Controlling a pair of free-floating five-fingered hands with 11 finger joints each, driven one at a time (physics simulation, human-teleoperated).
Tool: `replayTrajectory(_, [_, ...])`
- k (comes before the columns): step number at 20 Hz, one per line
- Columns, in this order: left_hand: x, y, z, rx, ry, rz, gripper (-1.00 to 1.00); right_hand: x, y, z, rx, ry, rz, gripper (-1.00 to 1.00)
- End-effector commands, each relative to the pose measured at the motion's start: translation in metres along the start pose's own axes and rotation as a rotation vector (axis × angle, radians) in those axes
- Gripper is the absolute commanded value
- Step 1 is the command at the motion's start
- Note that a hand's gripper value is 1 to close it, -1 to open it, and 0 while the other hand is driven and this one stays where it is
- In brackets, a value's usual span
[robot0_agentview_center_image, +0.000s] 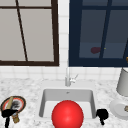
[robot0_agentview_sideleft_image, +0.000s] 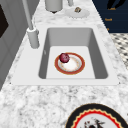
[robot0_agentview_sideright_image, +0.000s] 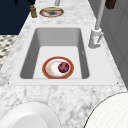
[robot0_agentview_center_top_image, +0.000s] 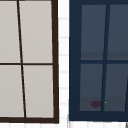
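Note:
My left hand (robot0_agentview_center_image: 8, 113) hovers at the front left of the counter, over the near edge of a red-rimmed plate (robot0_agentview_center_image: 21, 102) and beside a small brown bottle (robot0_agentview_center_image: 15, 118). At the sink's front right corner floats my right hand (robot0_agentview_center_image: 102, 115), holding nothing that I can see. A large red ball (robot0_agentview_center_image: 67, 115) covers the front of the sink (robot0_agentview_center_image: 43, 100). On the basin floor lies an orange-rimmed plate (robot0_agentview_sideleft_image: 58, 67) (robot0_agentview_sideright_image: 45, 68) with a dark red round fruit (robot0_agentview_sideleft_image: 64, 57) (robot0_agentview_sideright_image: 63, 67) on it.
A faucet (robot0_agentview_center_image: 68, 77) stands behind the basin. At the right are a grey canister (robot0_agentview_center_image: 123, 82) and a white plate (robot0_agentview_center_image: 117, 108) with a small brown item (robot0_agentview_sideleft_image: 78, 9). The left plate (robot0_agentview_sideright_image: 51, 12) carries a wooden piece. Two glass-fronted cabinets hang above.

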Motion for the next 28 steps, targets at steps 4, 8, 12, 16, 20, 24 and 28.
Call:
replayTrajectory(4, [0.010,0.020,-0.011,0.023,0.032,0.030,-1.00,0.000,0.000,0.000,0.000,0.000,0.000,0.00])
replayTrajectory(8, [-0.022,0.021,-0.016,0.010,0.037,0.055,-1.00,0.000,0.000,0.000,0.000,0.000,0.000,0.00])
replayTrajectory(12, [-0.050,0.013,-0.019,0.018,0.035,0.024,-1.00,0.000,0.000,0.000,0.000,0.000,0.000,0.00])
replayTrajectory(16, [-0.065,0.002,-0.011,0.008,0.005,0.030,-1.00,0.000,0.000,0.000,0.000,0.000,0.000,0.00])
replayTrajectory(20, [-0.069,-0.003,0.001,0.017,-0.007,0.036,-1.00,0.000,0.000,0.000,0.000,0.000,0.000,0.00])
replayTrajectory(24, [-0.078,-0.005,0.006,0.008,0.000,0.052,-1.00,0.000,0.000,0.000,0.000,0.000,0.000,0.00])
replayTrajectory(28, [-0.095,-0.015,0.007,0.001,0.001,0.013,-1.00,0.000,0.000,0.000,0.000,0.000,0.000,0.00])
